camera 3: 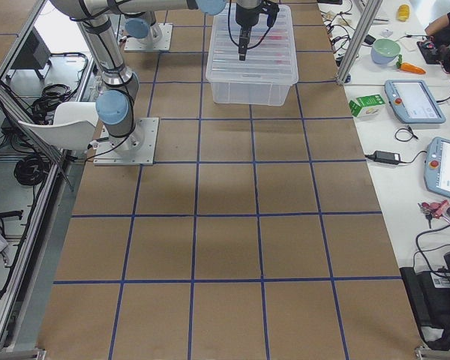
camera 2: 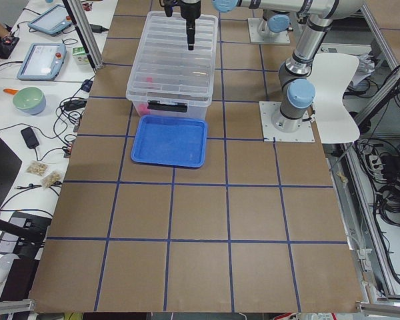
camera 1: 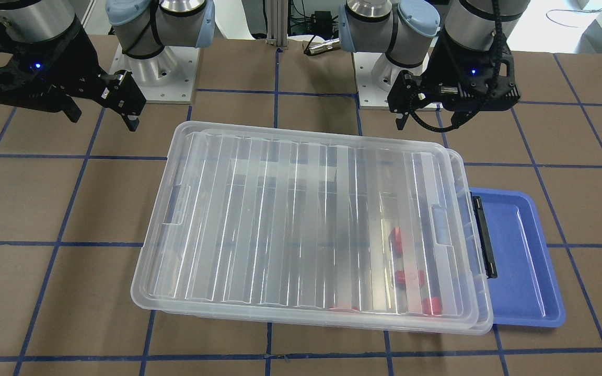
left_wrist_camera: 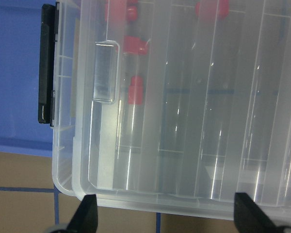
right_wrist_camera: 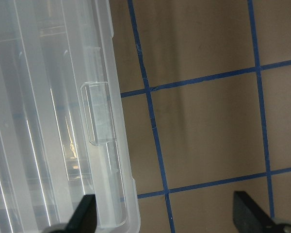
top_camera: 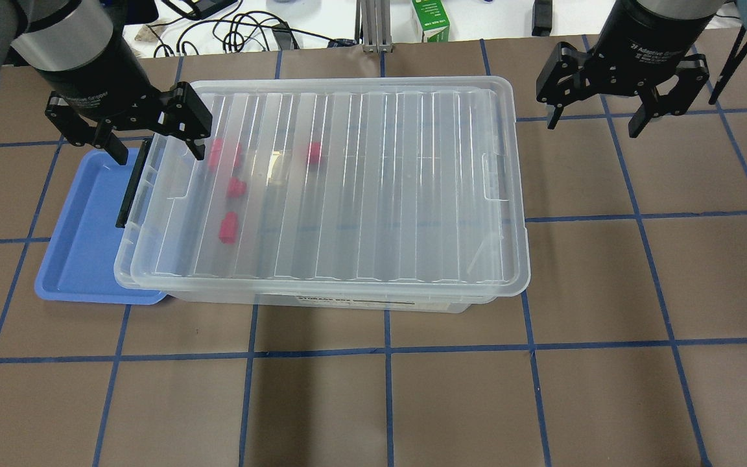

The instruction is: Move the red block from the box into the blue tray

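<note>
**Both grippers wide above the lidded box**

Overhead, we see the left gripper (top_camera: 156, 151) spread wide over the latch end of the box (top_camera: 321, 299), and the right gripper (top_camera: 594, 127) equally wide beyond the other end. The red block (top_camera: 227, 228) nearest the robot, one of four, lies under the lid (top_camera: 412, 162). Facing the robot, we find the blue tray (camera 1: 520, 261) just beside the latch end. Our left wrist view shows the latch (left_wrist_camera: 46, 63).

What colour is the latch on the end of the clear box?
The latch is black, clearest in the left wrist view.
</note>
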You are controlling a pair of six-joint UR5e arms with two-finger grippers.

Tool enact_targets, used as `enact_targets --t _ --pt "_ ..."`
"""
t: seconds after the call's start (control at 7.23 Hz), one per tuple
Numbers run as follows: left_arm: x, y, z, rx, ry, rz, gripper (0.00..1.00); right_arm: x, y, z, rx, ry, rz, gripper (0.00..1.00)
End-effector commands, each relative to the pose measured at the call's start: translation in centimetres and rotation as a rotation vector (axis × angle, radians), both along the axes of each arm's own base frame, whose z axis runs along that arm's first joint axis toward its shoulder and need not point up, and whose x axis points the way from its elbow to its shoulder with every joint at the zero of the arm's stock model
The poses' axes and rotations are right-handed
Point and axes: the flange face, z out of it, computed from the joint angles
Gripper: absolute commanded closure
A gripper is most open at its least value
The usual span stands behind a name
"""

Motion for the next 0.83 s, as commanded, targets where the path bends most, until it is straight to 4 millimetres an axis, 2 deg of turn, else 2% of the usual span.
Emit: enact_targets --t 0.0,0.28,0.55,0.69 --pt "-1.9 0.2 -0.4 0.007 -0.004 0.031 0.0 0.0 -0.2 -0.2 0.003 -0.003 0.015 0.0" --pt "-2.1 0.4 -0.2 0.001 -0.004 0.022 0.0 0.0 -0.7 -1.3 0.024 -0.002 0.014 0.0" --pt "-2.1 0.8 -0.5 0.007 -0.004 0.015 0.0 0.2 -1.6 -4.4 0.072 -0.008 0.003 0.0" --pt "-2.0 0.7 -0.5 0.007 -0.005 0.016 0.0 0.5 -3.0 -6.4 0.06 -0.01 0.009 0.0"
